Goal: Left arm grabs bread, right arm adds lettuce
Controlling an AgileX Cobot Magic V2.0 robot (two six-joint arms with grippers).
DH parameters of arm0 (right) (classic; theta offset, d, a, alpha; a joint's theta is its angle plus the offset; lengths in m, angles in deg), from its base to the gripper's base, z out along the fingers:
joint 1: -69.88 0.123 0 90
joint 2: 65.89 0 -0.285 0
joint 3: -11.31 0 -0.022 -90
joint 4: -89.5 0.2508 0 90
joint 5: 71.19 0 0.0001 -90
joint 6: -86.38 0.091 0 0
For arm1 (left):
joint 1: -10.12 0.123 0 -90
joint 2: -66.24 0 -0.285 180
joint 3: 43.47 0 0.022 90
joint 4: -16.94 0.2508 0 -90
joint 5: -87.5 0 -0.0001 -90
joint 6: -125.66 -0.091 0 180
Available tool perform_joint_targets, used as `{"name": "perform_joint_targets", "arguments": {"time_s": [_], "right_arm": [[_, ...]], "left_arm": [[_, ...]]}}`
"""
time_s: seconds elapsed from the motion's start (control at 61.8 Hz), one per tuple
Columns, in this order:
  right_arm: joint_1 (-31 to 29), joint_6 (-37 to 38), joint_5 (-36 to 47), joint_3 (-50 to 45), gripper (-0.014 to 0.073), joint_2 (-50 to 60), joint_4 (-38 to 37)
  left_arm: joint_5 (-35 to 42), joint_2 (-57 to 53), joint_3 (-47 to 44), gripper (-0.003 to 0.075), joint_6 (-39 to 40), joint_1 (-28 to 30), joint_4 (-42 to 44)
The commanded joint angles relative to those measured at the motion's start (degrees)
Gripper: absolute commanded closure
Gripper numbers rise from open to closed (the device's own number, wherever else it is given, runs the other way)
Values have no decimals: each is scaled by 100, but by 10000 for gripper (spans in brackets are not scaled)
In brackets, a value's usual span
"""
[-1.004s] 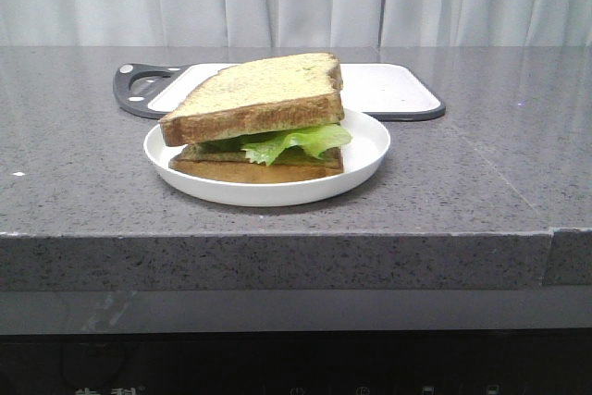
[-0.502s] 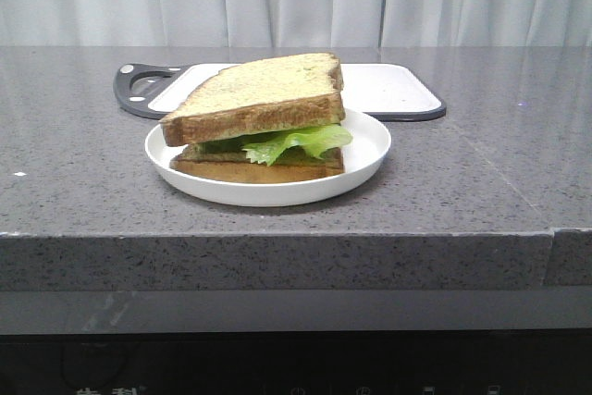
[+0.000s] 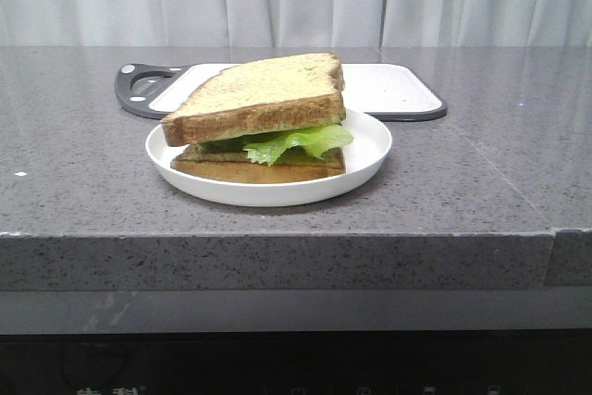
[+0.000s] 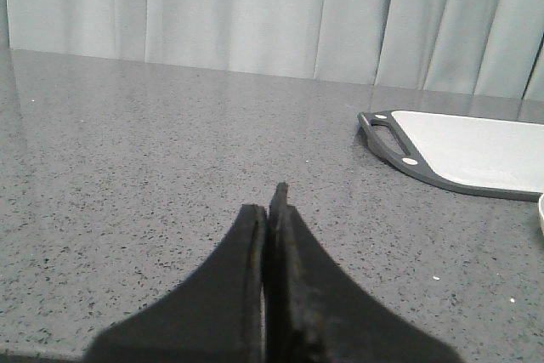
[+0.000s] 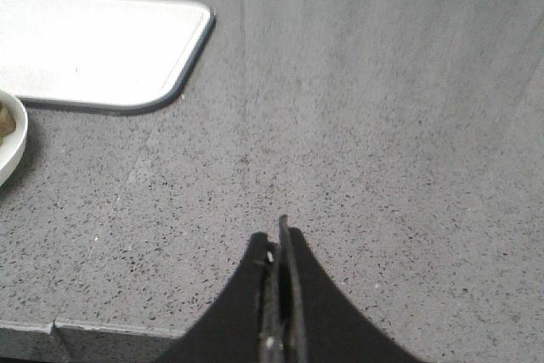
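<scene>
The thick bread slice [image 3: 254,96] lies tilted on top of the lettuce [image 3: 294,141], which sits on a thinner slice [image 3: 250,170] in a white plate [image 3: 365,153]. No arm shows in the front view. My left gripper [image 4: 269,207] is shut and empty over bare counter, left of the board. My right gripper [image 5: 278,240] is shut and empty over bare counter, right of the plate, whose rim [image 5: 12,144] shows in the right wrist view.
A white cutting board with a dark rim and handle [image 3: 388,90] lies behind the plate; it also shows in the left wrist view [image 4: 476,152] and the right wrist view [image 5: 93,47]. The grey stone counter's front edge [image 3: 277,238] runs across the front view.
</scene>
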Motion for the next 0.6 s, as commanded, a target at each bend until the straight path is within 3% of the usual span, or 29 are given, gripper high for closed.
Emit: {"name": "perform_joint_targets", "arguments": {"time_s": [0.0, 0.275, 0.583], "right_arm": [[-15, -38, 1045, -529, 661, 598, -78], [-29, -13, 1735, -1807, 661, 1583, 24], [-194, -13, 1600, -1793, 661, 1586, 257]], "left_arm": [[501, -107, -26, 741, 29, -12, -27], [501, -107, -26, 741, 29, -12, -27], [501, -100, -26, 741, 29, -12, -27]]}}
